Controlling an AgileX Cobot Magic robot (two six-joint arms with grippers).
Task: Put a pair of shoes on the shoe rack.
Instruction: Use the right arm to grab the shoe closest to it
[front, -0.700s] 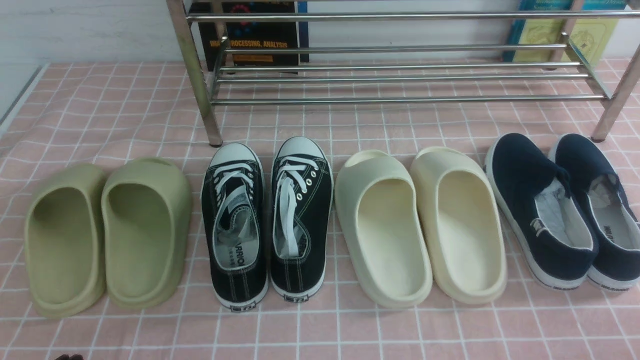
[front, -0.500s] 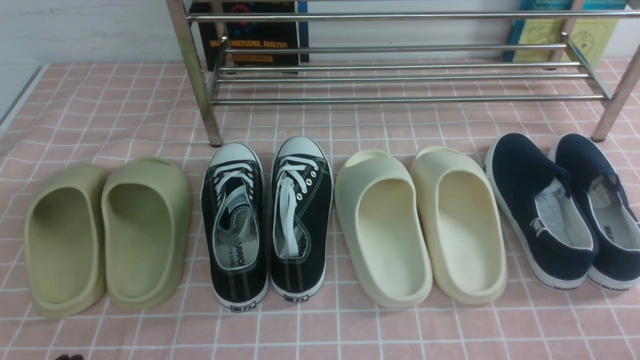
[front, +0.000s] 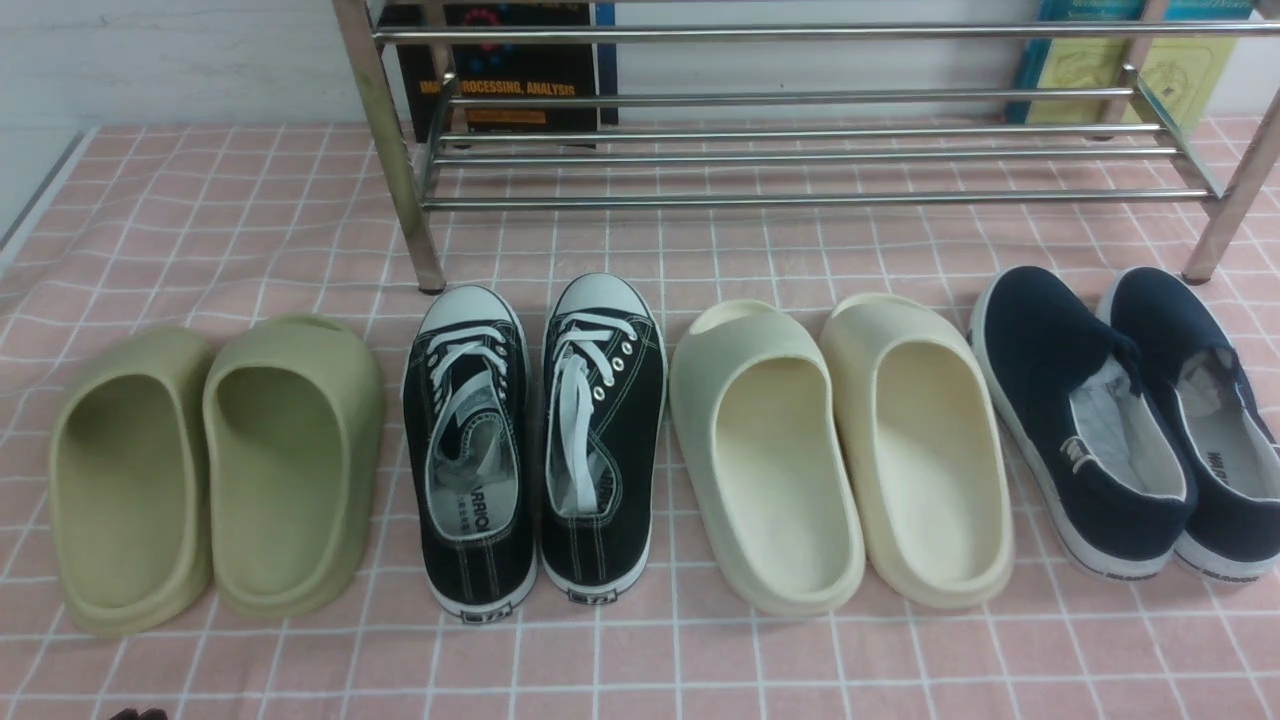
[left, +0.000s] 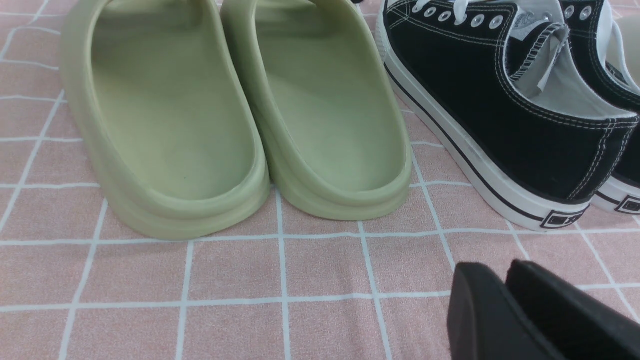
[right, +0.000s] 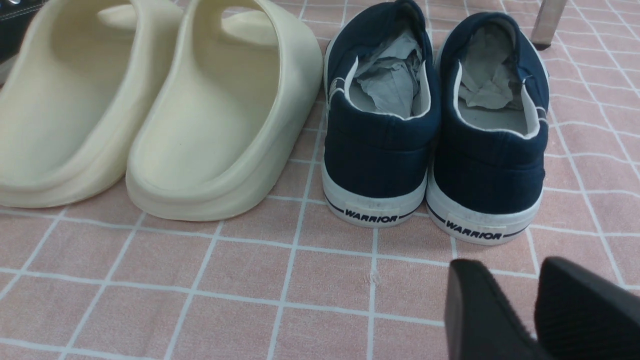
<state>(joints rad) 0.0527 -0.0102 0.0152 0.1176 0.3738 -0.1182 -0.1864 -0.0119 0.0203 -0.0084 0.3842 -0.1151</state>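
navy slip-on sneakers (front: 1045, 360): two
black lace-up sneakers (front: 632, 430): two
green slides (front: 285, 470): two
cream slides (front: 770, 470): two
shoe rack (front: 800, 199): one
books (front: 500, 60): two seen

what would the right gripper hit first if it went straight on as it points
Likely the heel of the navy shoe beside the rack leg; only cloth lies between, though depth is unclear.

I've bare pink-checked desk (front: 700, 660) before the heels of the navy-blue canvas slip-on shoes (front: 1090, 420). Cream foam slides (front: 850, 450) crowd their left, and the chrome rod shoe rack (front: 800, 198) plants a leg just past their toes.
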